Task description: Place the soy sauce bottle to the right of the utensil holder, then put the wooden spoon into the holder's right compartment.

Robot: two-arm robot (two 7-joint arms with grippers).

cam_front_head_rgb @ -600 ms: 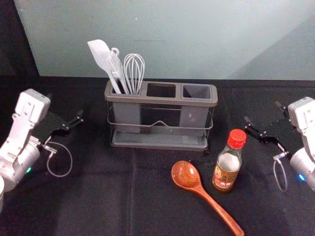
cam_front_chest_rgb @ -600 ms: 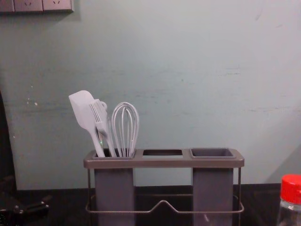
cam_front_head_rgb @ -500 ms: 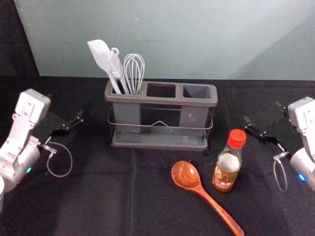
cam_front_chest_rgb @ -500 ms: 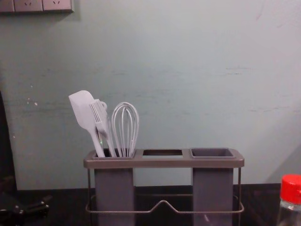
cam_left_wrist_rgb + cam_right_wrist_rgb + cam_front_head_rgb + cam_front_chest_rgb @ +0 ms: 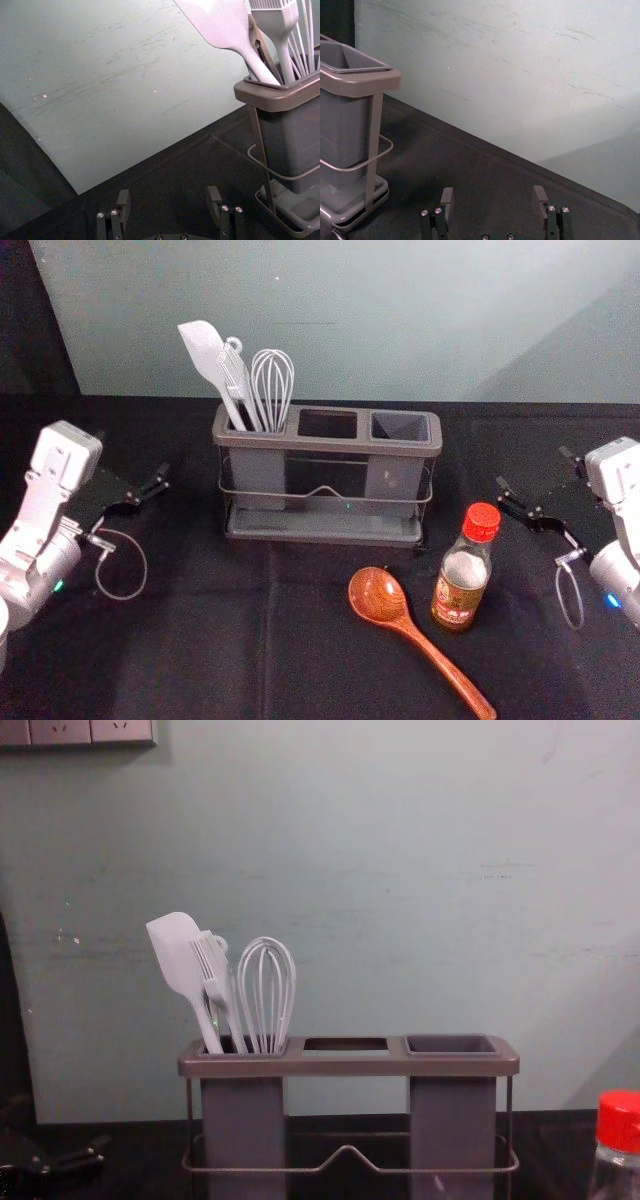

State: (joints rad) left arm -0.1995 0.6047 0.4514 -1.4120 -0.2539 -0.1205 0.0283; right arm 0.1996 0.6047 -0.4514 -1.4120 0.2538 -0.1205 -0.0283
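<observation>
The soy sauce bottle (image 5: 462, 585) stood upright on the counter (image 5: 200, 640), leftward and apparently bodyward of the right tool (image 5: 493, 194), the nearer one; this and the left tool (image 5: 168, 194) had empty, parted jaws.

One holder (image 5: 330, 444), one bottle (image 5: 462, 590), one spoon (image 5: 379, 596)
</observation>
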